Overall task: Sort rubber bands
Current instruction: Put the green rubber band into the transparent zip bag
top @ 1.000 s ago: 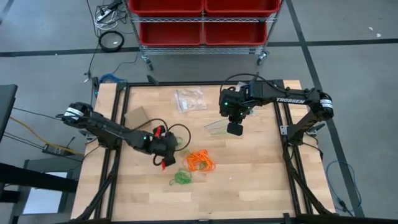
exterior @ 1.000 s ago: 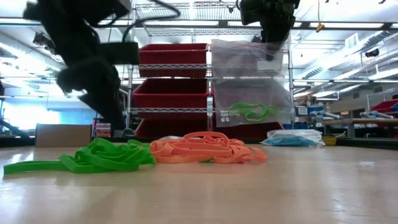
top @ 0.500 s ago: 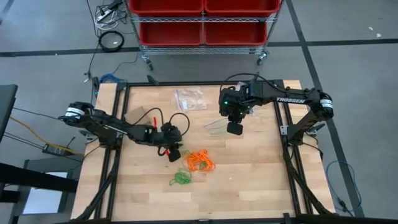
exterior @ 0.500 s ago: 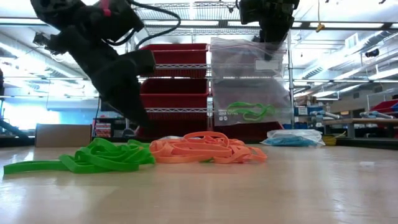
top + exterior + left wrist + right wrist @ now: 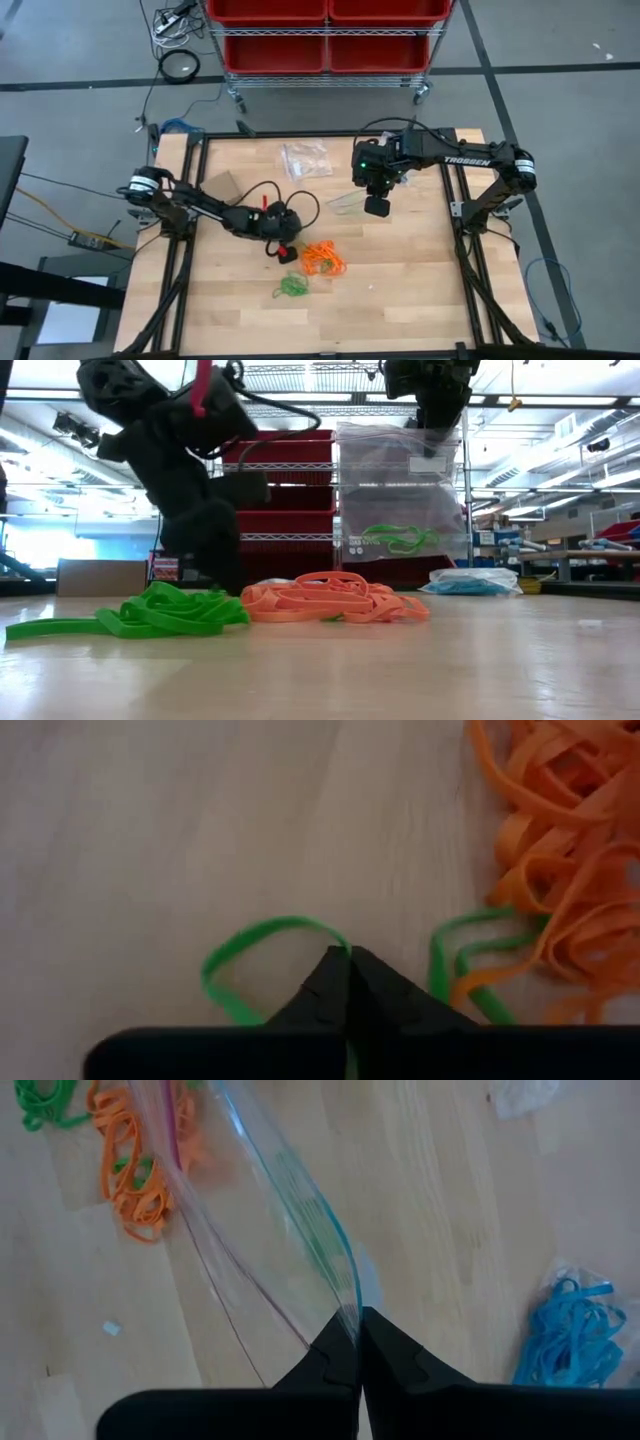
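Observation:
Orange rubber bands (image 5: 322, 260) lie in a tangle mid-table, with a few green strands mixed in. A clump of green rubber bands (image 5: 291, 288) lies nearer the table's near edge. My left gripper (image 5: 288, 250) is low at the orange tangle's left side, shut on a single green band (image 5: 262, 932) that lies on the wood. My right gripper (image 5: 377, 207) stands higher, toward the far right, shut on a clear plastic bag (image 5: 402, 490). The bag hangs below it with green bands (image 5: 400, 540) inside. My left gripper pinches one strand of the green band's loop (image 5: 338, 942) between its two fingertips. It comes slanting down from the table's left. The rest of the loop lies flat and slack on the table. My right gripper pinches the clear bag's top edge (image 5: 347, 1308) by the zip strip between its two fingers, from above, pointing steeply down. The bag hangs upright below the fingers, its mouth gaping; whether its bottom clears the table I cannot tell.
A second clear bag with blue bands (image 5: 305, 160) lies near the far edge. A brown cardboard piece (image 5: 220, 187) sits at the left. A rack of red bins (image 5: 325, 35) stands beyond the far edge. Bare wood lies toward the near right.
My left gripper has moved toward the table's right, up to the orange tangle, and has gone down to the table top. My right gripper and the hanging bag have kept still.

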`<move>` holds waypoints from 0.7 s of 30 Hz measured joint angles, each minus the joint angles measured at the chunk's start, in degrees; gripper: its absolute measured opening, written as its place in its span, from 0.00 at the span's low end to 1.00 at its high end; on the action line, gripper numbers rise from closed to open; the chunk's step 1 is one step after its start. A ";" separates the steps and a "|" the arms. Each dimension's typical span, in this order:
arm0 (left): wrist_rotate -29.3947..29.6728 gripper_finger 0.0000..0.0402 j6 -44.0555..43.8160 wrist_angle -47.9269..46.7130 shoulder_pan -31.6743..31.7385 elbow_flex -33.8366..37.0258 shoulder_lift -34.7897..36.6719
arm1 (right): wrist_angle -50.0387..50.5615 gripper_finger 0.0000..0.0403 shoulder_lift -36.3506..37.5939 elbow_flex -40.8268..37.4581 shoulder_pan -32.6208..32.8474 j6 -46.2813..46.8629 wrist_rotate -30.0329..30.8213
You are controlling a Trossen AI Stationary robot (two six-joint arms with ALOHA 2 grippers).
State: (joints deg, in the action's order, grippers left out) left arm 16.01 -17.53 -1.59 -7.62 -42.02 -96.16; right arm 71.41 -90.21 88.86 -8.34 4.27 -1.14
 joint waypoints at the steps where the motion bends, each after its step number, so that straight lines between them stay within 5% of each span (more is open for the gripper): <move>1: 0.60 0.02 0.99 -0.12 0.04 -0.52 -0.04 | 0.01 0.00 0.00 0.00 0.00 0.00 0.02; 14: -6.03 0.01 8.67 -16.90 -5.16 -21.10 5.30 | 0.57 0.00 -0.02 0.00 0.02 0.02 0.02; 21: -3.00 0.00 17.32 -24.78 -7.50 -36.50 9.06 | -0.06 0.00 -0.02 0.00 0.49 0.20 0.02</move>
State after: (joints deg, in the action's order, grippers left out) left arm 13.02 -0.20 -26.37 -15.11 -78.52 -87.10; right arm 71.35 -90.24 88.86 -7.85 4.47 -1.13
